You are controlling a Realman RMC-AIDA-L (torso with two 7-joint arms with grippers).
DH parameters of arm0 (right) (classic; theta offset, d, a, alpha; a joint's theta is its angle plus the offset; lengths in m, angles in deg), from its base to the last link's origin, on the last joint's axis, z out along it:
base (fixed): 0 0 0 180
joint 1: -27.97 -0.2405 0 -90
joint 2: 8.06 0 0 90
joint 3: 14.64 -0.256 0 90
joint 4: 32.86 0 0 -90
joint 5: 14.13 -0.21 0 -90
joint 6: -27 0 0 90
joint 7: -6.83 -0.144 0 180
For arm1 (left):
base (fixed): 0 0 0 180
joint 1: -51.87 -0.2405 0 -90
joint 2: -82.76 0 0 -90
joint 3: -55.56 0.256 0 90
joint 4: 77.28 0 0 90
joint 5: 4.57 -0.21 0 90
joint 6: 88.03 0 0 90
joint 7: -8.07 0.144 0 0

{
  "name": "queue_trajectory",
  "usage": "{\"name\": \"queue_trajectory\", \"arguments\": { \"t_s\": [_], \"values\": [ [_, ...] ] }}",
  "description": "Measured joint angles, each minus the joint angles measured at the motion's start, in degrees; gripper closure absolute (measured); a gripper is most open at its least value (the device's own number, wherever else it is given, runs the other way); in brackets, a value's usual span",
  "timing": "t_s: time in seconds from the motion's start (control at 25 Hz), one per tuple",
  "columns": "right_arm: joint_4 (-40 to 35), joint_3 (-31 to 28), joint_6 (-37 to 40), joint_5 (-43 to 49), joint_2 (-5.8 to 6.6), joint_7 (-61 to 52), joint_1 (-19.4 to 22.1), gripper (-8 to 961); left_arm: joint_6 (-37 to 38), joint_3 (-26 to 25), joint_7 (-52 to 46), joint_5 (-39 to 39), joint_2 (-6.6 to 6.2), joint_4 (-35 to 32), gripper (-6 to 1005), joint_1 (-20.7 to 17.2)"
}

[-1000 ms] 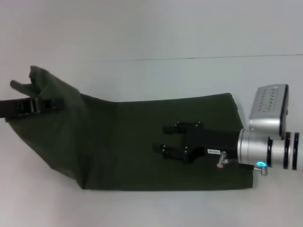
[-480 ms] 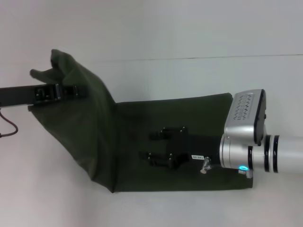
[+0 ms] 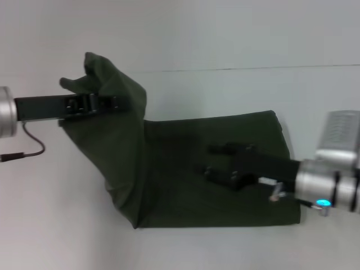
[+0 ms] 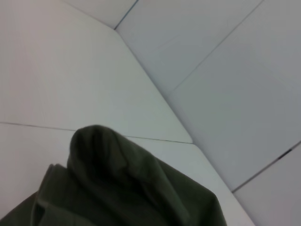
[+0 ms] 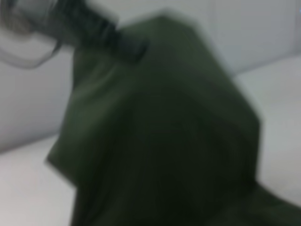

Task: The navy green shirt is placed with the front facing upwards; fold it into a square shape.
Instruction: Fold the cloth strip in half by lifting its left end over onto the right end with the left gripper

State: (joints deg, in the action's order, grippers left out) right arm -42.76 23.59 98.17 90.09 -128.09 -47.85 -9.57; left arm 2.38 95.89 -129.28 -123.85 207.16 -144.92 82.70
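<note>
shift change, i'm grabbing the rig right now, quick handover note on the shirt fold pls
Left gripper: shut on the navy green shirt, holding its left end raised off the table.
Right gripper: open, over the middle of the flat part.
Shirt: right portion lies flat, plain green side up; left portion is lifted and draped.
Done: left end picked up for the fold.
Left: lay it over, release, finish the square.
</note>
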Motion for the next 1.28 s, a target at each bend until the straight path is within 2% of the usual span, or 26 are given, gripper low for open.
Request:
{"name": "queue_trajectory", "arguments": {
  "t_s": [0.12,0.16,0.2,0.28,0.48,0.64,1.0,1.28],
  "values": [
    [-5.0,-0.2,2.5,-3.0,0.21,-2.3,4.7,310,-2.4,3.7,-0.7,1.8,0.07,0.7,919,-0.1],
    [-8.3,-0.8,3.3,-4.6,0.34,-4.1,8.0,310,-3.2,4.8,-0.9,2.1,0.06,1.1,919,-0.1],
    [-8.3,-0.8,3.3,-4.6,0.34,-4.1,8.0,310,-4.0,6.0,-1.0,2.7,0.07,1.6,919,0.1],
    [-11.0,-2.1,4.0,-5.9,0.4,-5.0,11.0,310,-5.5,8.3,-1.3,3.7,0.06,2.8,919,0.4],
    [-13.7,-8.7,7.1,-6.6,1.15,-5.5,15.9,310,-10.1,14.9,-2.2,6.7,0.06,4.6,918,0.8],
    [-13.8,-12.5,9.0,-6.7,1.93,-5.5,17.4,310,-13.6,19.8,-2.9,9.2,0.26,6.0,918,0.8],
    [-13.8,-13.6,9.0,-6.5,2.06,-5.5,17.8,310,-24.0,31.5,-2.1,16.3,0.31,11.4,918,1.2],
    [-13.8,-13.7,8.8,-6.4,2.49,-5.5,17.9,310,-28.6,35.9,-1.0,19.8,0.31,13.5,918,2.1]
  ]
}}
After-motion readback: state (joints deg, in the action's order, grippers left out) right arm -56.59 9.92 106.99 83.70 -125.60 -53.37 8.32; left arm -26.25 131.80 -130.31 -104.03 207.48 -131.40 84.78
